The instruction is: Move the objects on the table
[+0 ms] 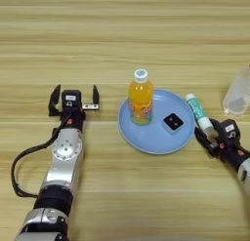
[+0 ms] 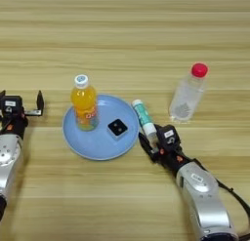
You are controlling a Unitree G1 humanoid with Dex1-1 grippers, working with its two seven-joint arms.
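Right gripper (image 2: 152,140) clamped on green-and-white tube (image 2: 143,117) beside blue plate (image 2: 100,150), left gripper (image 1: 74,97) jaws wide apart, empty, left of plate

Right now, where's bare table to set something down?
Free: the table beyond the blue plate, the near strip, and between left gripper and plate. Crowded: orange-drink bottle and block on the plate, right gripper at the tube, clear bottle.

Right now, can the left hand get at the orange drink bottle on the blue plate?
Probably yes. The left hand is open, beside the plate, with bare table between it and the bottle. The bottle stands upright on the plate's left part; nothing blocks that side.
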